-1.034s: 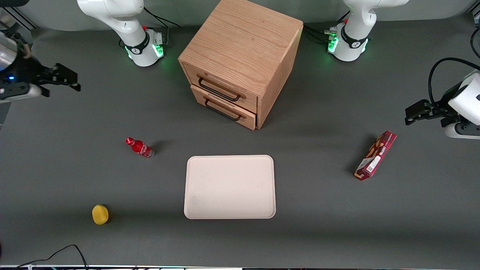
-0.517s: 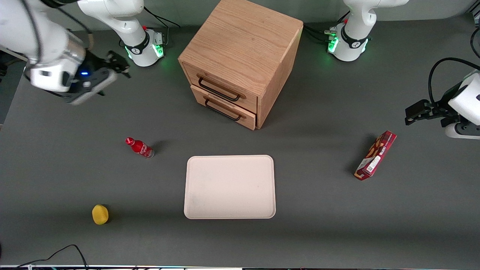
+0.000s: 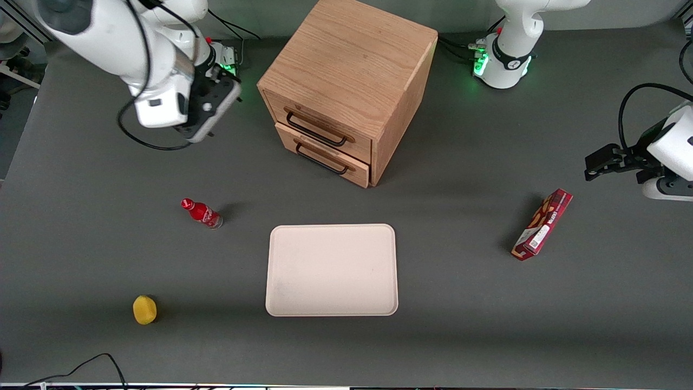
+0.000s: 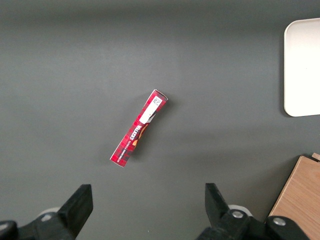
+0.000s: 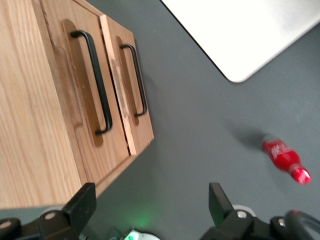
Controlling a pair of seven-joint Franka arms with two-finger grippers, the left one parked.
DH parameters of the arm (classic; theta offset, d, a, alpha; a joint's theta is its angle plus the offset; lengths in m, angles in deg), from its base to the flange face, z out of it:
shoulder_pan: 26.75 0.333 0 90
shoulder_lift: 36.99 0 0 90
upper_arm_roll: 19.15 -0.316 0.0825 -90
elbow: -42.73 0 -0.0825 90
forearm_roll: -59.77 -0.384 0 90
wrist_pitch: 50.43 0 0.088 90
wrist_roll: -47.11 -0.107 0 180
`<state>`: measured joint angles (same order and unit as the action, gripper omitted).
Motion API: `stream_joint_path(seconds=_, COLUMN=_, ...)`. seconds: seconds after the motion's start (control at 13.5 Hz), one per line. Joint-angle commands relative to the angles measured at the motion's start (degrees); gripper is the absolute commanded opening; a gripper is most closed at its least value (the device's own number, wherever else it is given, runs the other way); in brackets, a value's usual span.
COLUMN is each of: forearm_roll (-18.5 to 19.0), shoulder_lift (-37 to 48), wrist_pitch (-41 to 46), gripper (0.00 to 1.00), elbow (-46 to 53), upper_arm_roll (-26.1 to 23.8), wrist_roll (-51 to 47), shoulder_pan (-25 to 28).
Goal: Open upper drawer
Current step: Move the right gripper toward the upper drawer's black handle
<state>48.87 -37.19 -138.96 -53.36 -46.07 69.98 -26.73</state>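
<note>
While my gripper (image 5: pixel 150 210) hangs open and empty beside the cabinet (image 3: pixel 352 65), the upper drawer (image 3: pixel 319 123) sits shut; no label is legible.

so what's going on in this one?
The right arm's hand is open and holds nothing. It hangs above the grey table beside the oak box cabinet, toward the working arm's end. The upper drawer with the black wire handle is shut and untouched. The matching lower drawer sticks out slightly. The small red bottle and the pale rectangular tray sit nearer the front camera.
</note>
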Motion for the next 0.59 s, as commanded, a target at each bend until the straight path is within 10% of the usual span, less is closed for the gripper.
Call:
stream_joint_path(seconds=0.0, forearm_roll=-2.54, shoulder_lift=-6.81, wrist_pitch=-3.21, gripper=1.0, elbow=1.51, upper_arm_roll=-0.68, wrist_roll=2.18, shoulder_pan=0.33)
stream_joint_path(seconds=0.52, forearm_roll=-3.69, shoulder_lift=-11.93, wrist_pitch=-10.6, gripper=1.0, elbow=-0.06, upper_arm_roll=-0.94, wrist_roll=1.66, shoulder_pan=4.72)
